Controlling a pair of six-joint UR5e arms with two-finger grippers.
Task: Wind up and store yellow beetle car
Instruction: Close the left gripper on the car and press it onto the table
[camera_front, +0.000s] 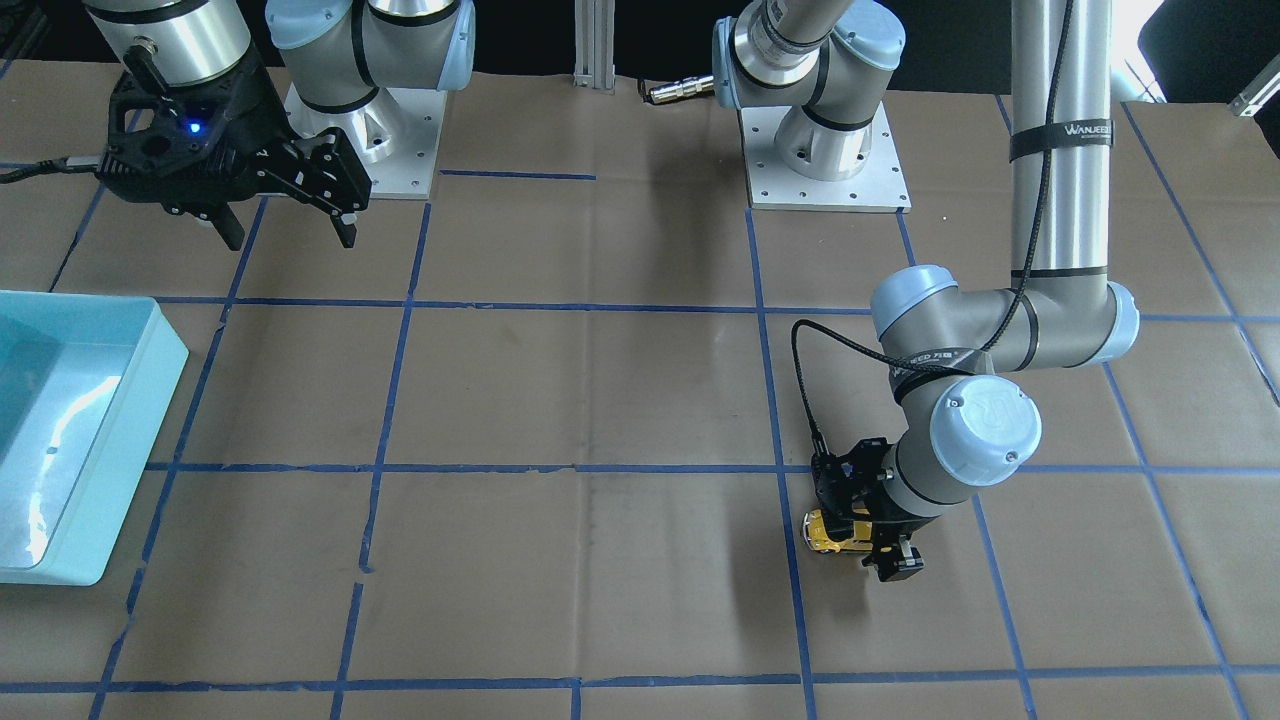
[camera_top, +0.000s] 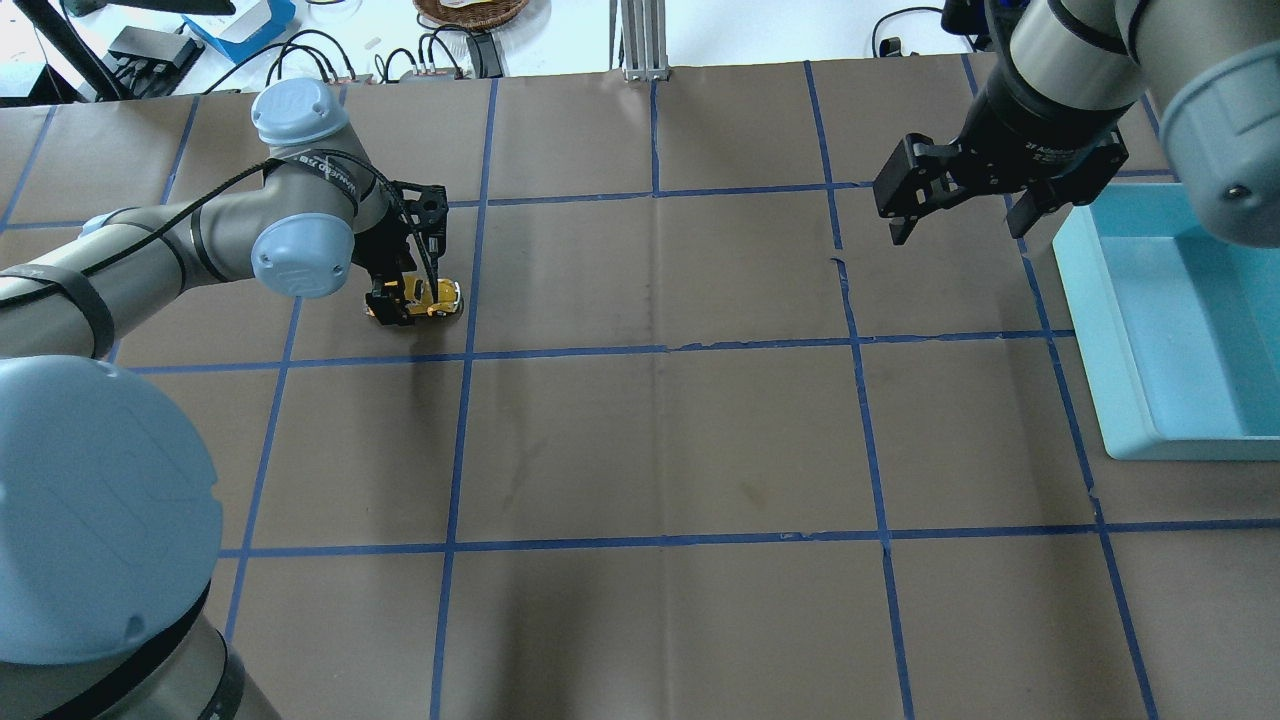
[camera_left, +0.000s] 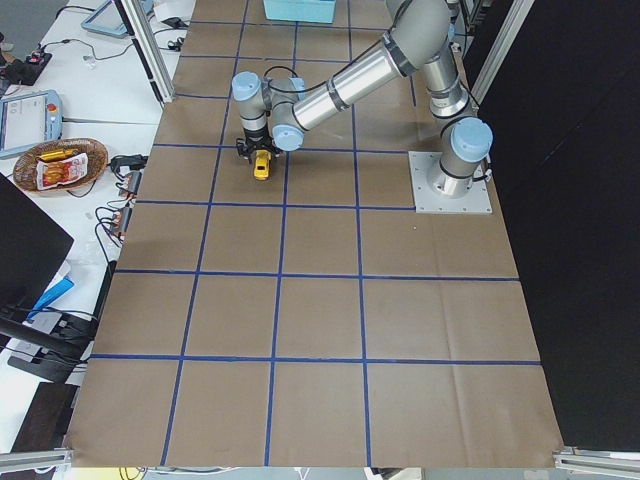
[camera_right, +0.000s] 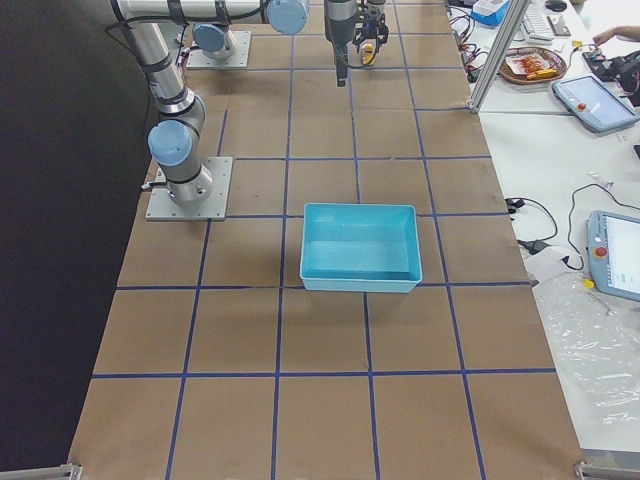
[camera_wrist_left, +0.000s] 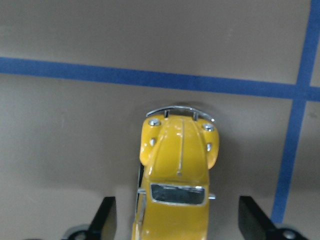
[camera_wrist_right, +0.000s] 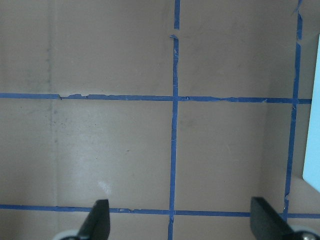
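yellow beetle car (camera_wrist_left: 175, 180): glossy rounded shell, chrome bumper and headlight rims, dark windscreen with a silver frame. It sits on its wheels on the table (camera_top: 660, 440), in a grid square on the robot's left side.

Surface: matte brown paper, creased at the folds and marked into squares with blue tape (camera_wrist_left: 150, 77). The tape is frayed and torn in places. Both arm bases are bolted down on square metal plates. White benches along the far side hold cables, teach pendants and a wicker basket (camera_left: 60, 165) of packets.

Light blue tray (camera_right: 360, 285): smooth plastic, rectangular, shallow walls, on the robot's right and well apart from the car.

left gripper (camera_wrist_left: 177, 220): jaws spread, one black finger on each side of the car's rear half, with a gap visible on both sides. It is straddling the car, not clamped. The car's nose points away from the wrist toward a tape line. Can't tell whether the fingertips reach the paper, since they are cropped in the wrist view.

right gripper (camera_wrist_right: 181, 220): jaws apart, nothing between them, hanging above bare paper just beside the tray.
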